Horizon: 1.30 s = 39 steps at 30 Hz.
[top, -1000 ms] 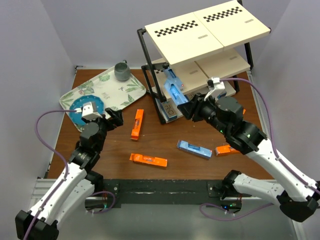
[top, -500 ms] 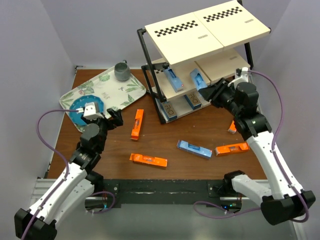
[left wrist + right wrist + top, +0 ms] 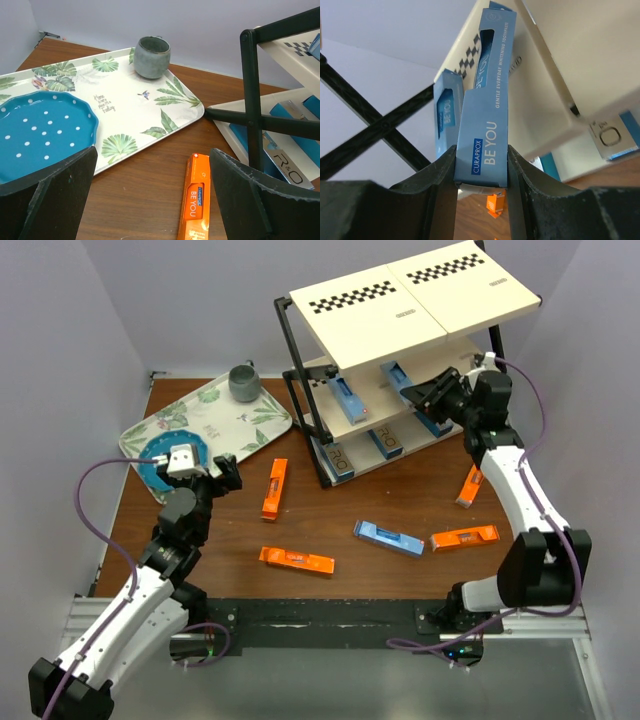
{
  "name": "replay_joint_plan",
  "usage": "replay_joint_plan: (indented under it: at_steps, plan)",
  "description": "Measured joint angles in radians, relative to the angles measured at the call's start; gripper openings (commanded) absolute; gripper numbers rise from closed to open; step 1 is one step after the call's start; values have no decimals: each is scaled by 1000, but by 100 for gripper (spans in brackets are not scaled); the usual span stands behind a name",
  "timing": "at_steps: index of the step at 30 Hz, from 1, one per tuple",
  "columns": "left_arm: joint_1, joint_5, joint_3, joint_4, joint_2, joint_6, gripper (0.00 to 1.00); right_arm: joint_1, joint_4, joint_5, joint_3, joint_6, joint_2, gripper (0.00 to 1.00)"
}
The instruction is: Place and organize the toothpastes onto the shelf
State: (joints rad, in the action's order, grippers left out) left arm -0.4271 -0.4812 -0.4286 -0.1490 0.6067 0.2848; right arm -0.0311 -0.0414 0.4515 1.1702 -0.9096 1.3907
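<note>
Shelf at one o'clock from above, black-framed, with slanted cream boards. Right claw up at the middle tier, clamped on a blue toothpaste carton over that board; contact with the board not clear. Second blue carton on the same tier, at nine o'clock of the held one. On the lower tier, three more blue cartons. On the table, a loose blue carton at centre, plus a left orange carton, near orange carton, right orange carton and far-right orange carton. Left claw at nine o'clock, wide open, empty, beside the leaf tray.

Left wrist: fingers spread wide, nothing between. Left orange carton at six o'clock, grey cup at twelve, blue plate at nine, shelf frame at three.

Right wrist: fingers pressed on both sides of the blue toothpaste carton, pointing to twelve along the board. Second blue carton just beside, at nine.
</note>
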Motion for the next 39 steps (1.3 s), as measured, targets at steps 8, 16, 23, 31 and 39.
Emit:
replay_joint_plan:
  at_steps: [8, 16, 23, 31, 39]
  plan:
    - [0, -3, 0, -16, 8, -17, 100, 18, 77, 69, 67, -45, 124, 26]
    - [0, -3, 0, -21, 11, -19, 100, 63, 83, 98, 68, -70, 150, 52]
    - [0, -3, 0, -23, 14, -20, 99, 107, 51, 108, 62, -46, 143, 73]
    - [0, -3, 0, -23, 18, -20, 99, 115, -91, 80, 104, 124, 103, 82]
    - [0, -2, 0, -23, 22, -19, 99, 126, -195, -55, 81, 422, -15, 85]
